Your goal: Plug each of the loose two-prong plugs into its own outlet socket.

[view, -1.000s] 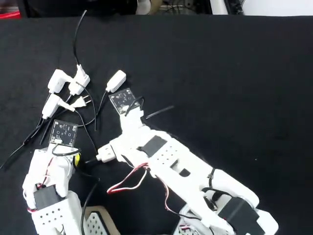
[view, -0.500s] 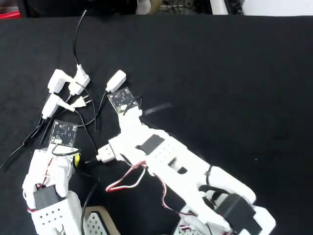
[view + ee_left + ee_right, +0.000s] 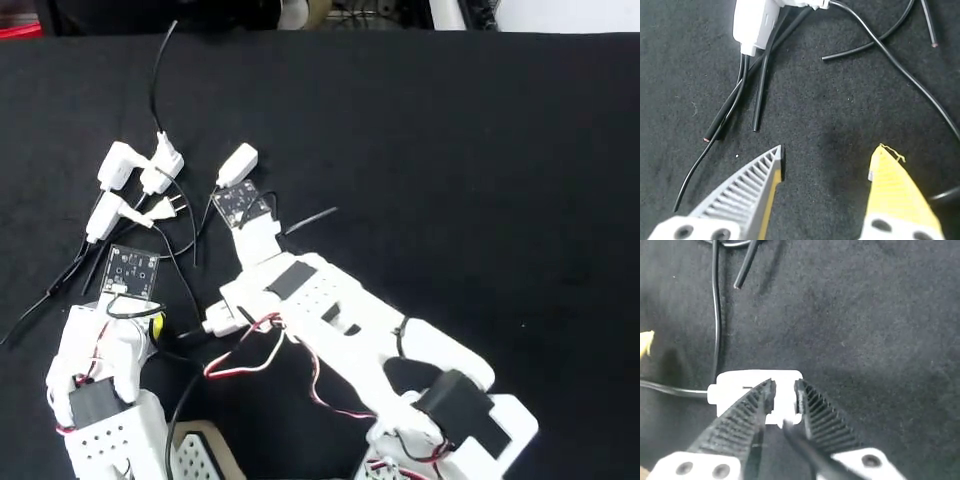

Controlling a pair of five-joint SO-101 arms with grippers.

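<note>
High view: right tool [image 3: 785, 395] closed over the white connector [image 3: 237, 165] left of your worktop's [image 3: 480, 150] centre; left tool [image 3: 827, 157] gapes wide.

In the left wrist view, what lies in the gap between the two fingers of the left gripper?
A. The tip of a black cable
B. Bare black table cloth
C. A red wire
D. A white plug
B: the left gripper is open, and the gap between its grey and yellow fingers shows bare black table cloth; the white connector and the black cables lie farther ahead.
</note>
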